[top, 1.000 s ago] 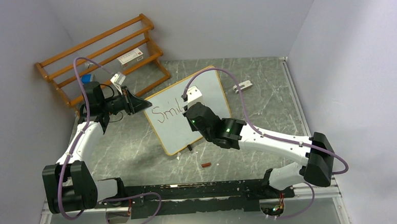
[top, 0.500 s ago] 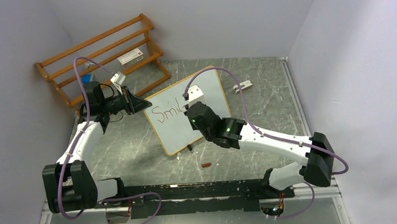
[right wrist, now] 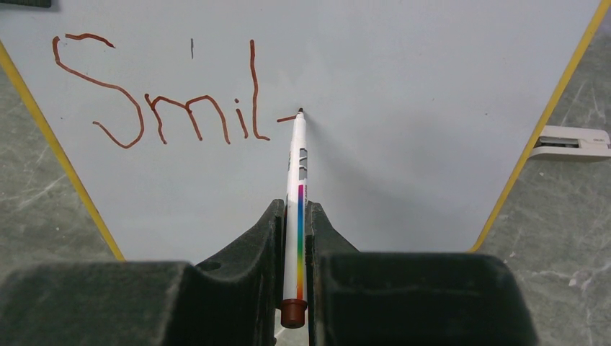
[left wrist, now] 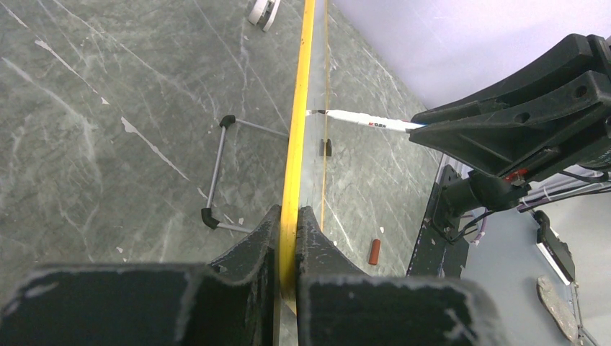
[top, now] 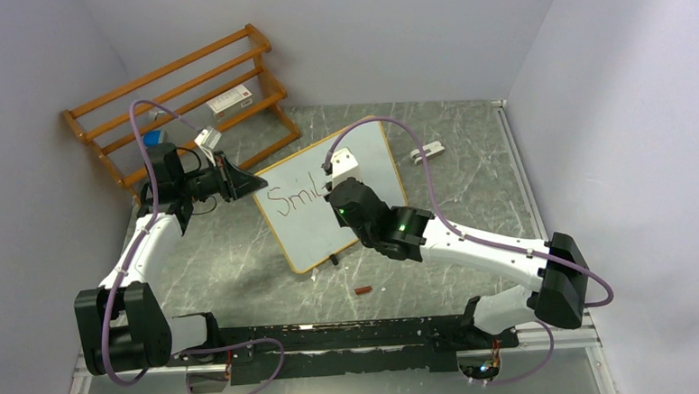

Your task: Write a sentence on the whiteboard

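While the whiteboard (top: 307, 235) stands nearly upright in the middle of the grey marbled table (top: 241, 257), the left gripper (left wrist: 288, 241) holds it by its left edge, jaws closed tight on the thin yellow frame. From the other side the right gripper (right wrist: 292, 216) reaches in, its jaws clamped around a white marker (right wrist: 297, 169) with a rainbow stripe down the barrel. The tip touches the white surface, right at the end of a short stroke just past the last letter. On the board the sentence (right wrist: 162, 108) reads only "Smil" in reddish-brown ink, up in the left part. Behind the board a wire stand (left wrist: 216, 173) with black ends rests on the table. A small reddish cap (top: 363, 290) lies on the table near the board's front corner, a white clip-like piece (top: 426, 151) lies just off to the board's right, and an orange wooden rack (top: 178, 89) sits by the back wall, well apart
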Motion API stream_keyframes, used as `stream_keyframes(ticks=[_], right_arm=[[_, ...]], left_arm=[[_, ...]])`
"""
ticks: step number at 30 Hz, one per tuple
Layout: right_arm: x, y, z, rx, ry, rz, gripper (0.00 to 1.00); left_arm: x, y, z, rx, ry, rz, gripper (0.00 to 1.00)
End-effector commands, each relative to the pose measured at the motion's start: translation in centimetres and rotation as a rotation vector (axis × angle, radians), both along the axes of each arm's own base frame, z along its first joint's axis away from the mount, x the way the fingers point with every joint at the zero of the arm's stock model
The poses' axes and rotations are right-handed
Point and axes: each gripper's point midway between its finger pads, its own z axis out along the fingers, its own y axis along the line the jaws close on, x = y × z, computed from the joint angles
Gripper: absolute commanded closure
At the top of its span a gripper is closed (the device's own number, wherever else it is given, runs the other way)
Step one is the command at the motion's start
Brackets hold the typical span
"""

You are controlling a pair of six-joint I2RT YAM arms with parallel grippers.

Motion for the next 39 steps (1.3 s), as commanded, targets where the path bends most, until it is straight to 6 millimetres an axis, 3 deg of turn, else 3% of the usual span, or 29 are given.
stream_keyframes(ticks=[1,25,39], right_arm=[[0.8,0.4,1.2,0.036,-0.031,-0.015,1.0],[0.2,1.7,0.8,0.039,-0.006,0.062,1.0],[-0.5,1.2,-0.3,-0.009,0.031,0.081,1.0]], left_arm=[[1.5,1.3,-1.7,0.071,-0.023,0.07,0.95],[1.5,1.3,-1.7,0.071,-0.021,0.071,0.95],[1.5,1.3,-1.7,0.073,-0.021,0.073,0.95]])
